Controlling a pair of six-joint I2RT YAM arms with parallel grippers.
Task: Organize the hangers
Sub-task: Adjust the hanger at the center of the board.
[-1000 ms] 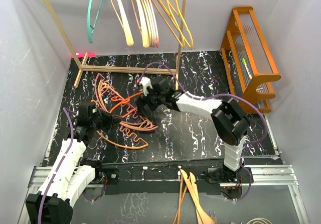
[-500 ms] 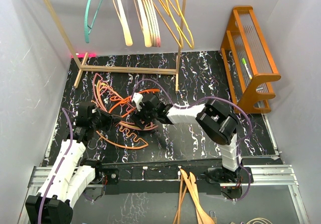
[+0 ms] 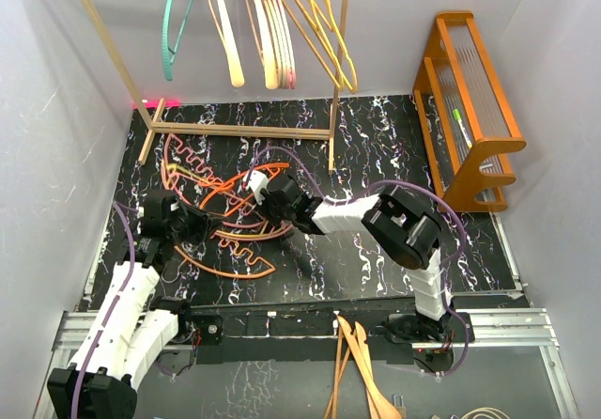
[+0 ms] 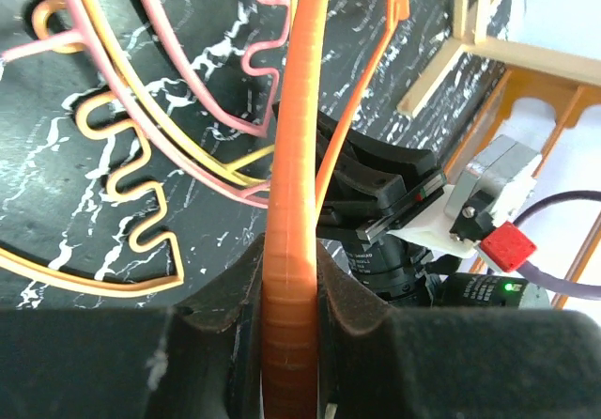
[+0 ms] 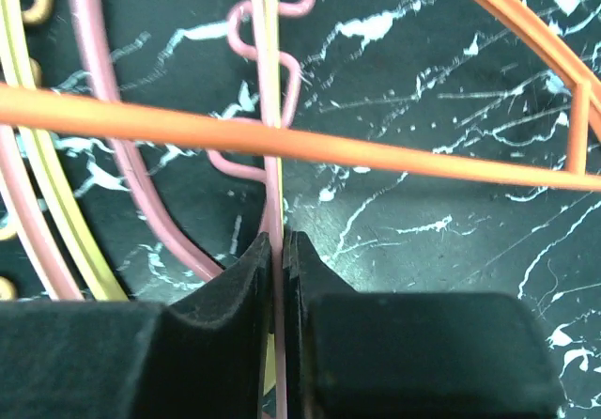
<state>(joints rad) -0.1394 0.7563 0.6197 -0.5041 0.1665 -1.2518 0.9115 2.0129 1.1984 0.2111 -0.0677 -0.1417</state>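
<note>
On the counter (image 3: 376, 250), before the rack (image 3: 239, 130), the hangers (image 3: 249, 237) lie tangled. Our left claw (image 4: 286, 278) is clenched on an orange hanger (image 4: 293, 156); our right claw (image 5: 278, 250) pinches a pink hanger (image 5: 274, 203). We should lift the two apart slowly and evenly, lest the wavy notches snag their neighbours.

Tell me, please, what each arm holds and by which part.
Left jaws: orange hanger, by its broad arm. Right jaws: pink hanger, by its thin bar.

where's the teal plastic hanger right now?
Top view, upper left: the teal plastic hanger hangs from the wooden rack, leftmost of the hung row, beside a tan hanger.
</note>
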